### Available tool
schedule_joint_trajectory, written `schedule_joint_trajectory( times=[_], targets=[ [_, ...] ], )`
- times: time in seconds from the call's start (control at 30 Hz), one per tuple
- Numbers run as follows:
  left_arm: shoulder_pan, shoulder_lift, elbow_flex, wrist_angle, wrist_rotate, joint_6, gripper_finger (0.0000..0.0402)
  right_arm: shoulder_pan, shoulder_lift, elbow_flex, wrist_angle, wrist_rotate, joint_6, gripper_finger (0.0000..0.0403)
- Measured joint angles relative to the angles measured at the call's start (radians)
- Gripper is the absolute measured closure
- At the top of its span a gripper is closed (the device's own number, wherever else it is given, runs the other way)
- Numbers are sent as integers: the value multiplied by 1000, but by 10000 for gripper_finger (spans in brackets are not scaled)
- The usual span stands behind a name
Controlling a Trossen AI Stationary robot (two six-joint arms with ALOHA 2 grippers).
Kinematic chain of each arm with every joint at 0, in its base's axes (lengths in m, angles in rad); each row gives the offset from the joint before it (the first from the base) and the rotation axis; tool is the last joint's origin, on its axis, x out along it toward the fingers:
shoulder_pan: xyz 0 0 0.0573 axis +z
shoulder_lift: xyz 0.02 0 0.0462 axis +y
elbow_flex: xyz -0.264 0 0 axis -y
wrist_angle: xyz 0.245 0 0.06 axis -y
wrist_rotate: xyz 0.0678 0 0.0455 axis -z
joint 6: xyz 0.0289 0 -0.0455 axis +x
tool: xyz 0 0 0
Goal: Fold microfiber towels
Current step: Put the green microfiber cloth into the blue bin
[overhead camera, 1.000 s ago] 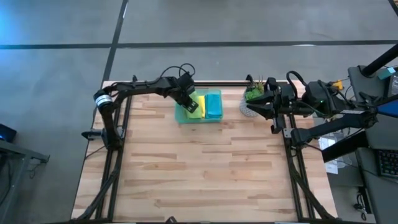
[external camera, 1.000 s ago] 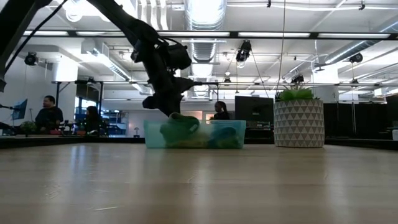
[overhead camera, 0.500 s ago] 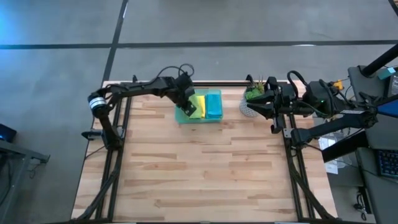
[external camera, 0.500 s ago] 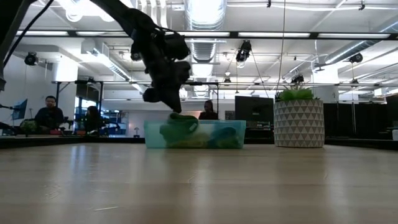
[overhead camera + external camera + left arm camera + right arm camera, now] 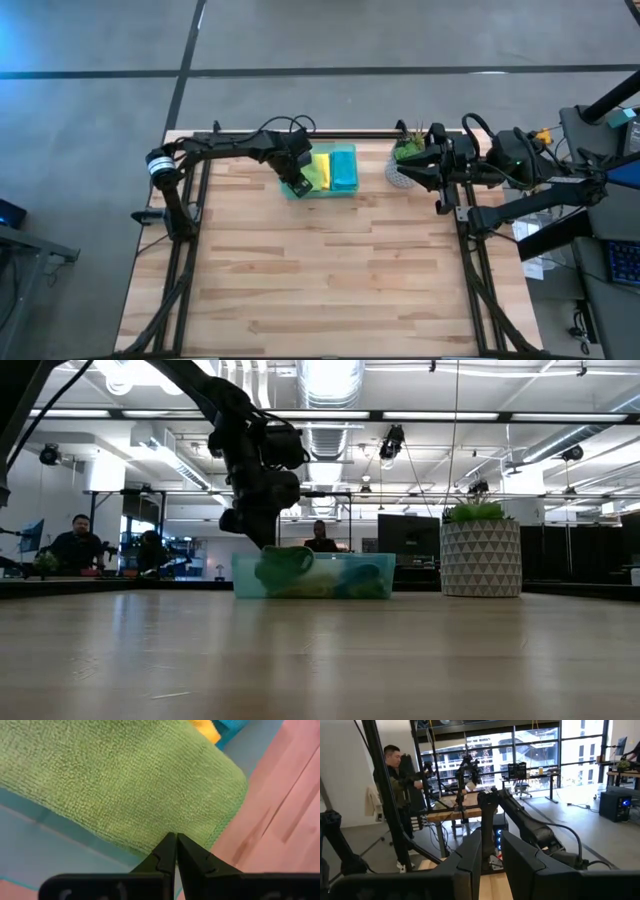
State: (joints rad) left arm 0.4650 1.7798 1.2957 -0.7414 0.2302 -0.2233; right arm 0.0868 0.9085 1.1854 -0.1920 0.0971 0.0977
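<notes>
Lime-green pile fills the left wrist view: the left gripper (image 5: 176, 851) is pinched fully shut on the edge of the green towel (image 5: 120, 780), likely to draw it out of the tray (image 5: 290, 190) for folding. Yellow towel (image 5: 321, 163) and teal towel (image 5: 344, 167) lie beside it. The right gripper (image 5: 491, 851) waits aloft, slightly parted, holding nothing. On the wooden table (image 5: 320, 270) — a potted plant (image 5: 481, 556), and beyond it an office.

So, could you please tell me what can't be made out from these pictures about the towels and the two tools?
- Second lime green towel: not found in any view; the left tool covers the left end of the tray from above.
- Green towel: the left wrist view cuts it off at its edges, so its fold cannot be judged.
- Yellow towel and teal-blue towel: too small from above, blurred through the tray wall in the low view.
</notes>
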Motion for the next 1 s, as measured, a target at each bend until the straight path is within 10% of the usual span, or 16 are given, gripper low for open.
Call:
schedule_joint_trajectory(
  times=[1.0],
  targets=[
    [62, 85, 48, 189, -264, 15, 401, 0, 5, 1, -14, -29, 5, 335]
  ],
)
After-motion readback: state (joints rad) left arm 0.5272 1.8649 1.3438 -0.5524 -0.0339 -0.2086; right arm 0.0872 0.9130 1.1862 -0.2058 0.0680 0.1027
